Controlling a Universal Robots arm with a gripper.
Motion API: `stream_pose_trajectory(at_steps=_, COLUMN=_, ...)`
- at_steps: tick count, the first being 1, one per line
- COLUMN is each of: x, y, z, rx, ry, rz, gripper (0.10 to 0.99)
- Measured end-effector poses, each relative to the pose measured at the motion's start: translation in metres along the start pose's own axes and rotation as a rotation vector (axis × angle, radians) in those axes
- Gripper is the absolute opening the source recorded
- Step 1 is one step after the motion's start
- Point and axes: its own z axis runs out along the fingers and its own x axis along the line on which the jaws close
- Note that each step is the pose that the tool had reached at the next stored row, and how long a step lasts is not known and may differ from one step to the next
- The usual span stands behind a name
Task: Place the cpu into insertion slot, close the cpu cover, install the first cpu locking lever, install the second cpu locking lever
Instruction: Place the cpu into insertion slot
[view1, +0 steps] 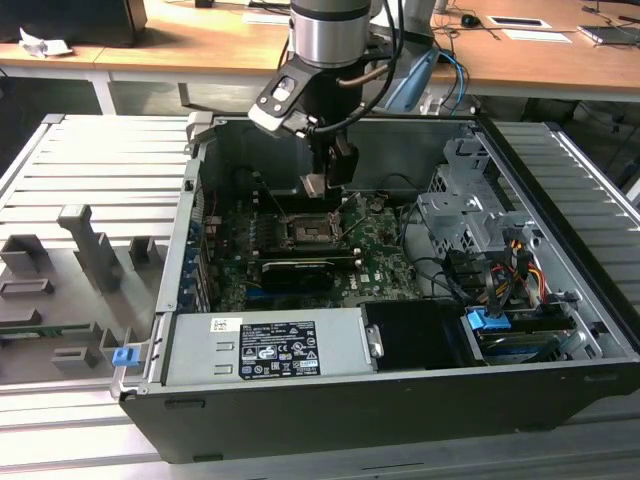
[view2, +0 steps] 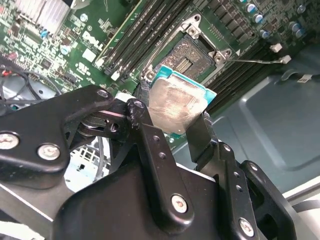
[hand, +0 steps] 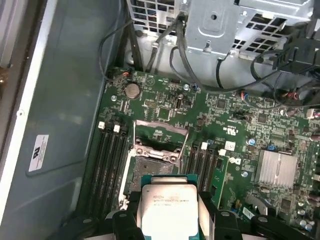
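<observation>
Jaws wide and clamped on the cpu (view2: 177, 107): in the second wrist view we see a black finger (view2: 150, 145) against each of two opposite edges of the chip. Its dull silver top is turned to the camera, with a teal rim showing round it. We find the cpu held in the air above the socket (view2: 192, 55), apart from it and not yet seated; the dark pin field lies bare. In the first wrist view the cover (hand: 160, 134) stands swung up on the side of the socket away from the chip, its square window open. Memory slots (hand: 110, 160) run along both flanks of the socket on the green board (hand: 165, 100), with a ribbed heatsink (hand: 277, 170) further off. In the exterior view the arm (view1: 330, 40) reaches down into the open case (view1: 400, 420), which lies on a ribbed grey worktop (view1: 100, 160). There we place the chip just above the socket, toward the far wall of the case. A black card (view1: 297, 270) lies on the near side of the socket. A grey power supply (view1: 265, 350) sits nearer the front edge, and a drive cage (view1: 470, 200) stands at the exterior view's right.
</observation>
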Motion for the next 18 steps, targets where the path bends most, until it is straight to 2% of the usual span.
stream_pose_trajectory(at_steps=6, x=0.0001, y=-0.0015, z=0.0048, rx=0.002, ry=-0.0001, rz=0.010, gripper=0.537)
stream_pose_trajectory(at_steps=18, x=0.0000, y=-0.0018, z=0.0078, rx=0.003, ry=-0.0024, rz=0.033, gripper=0.537)
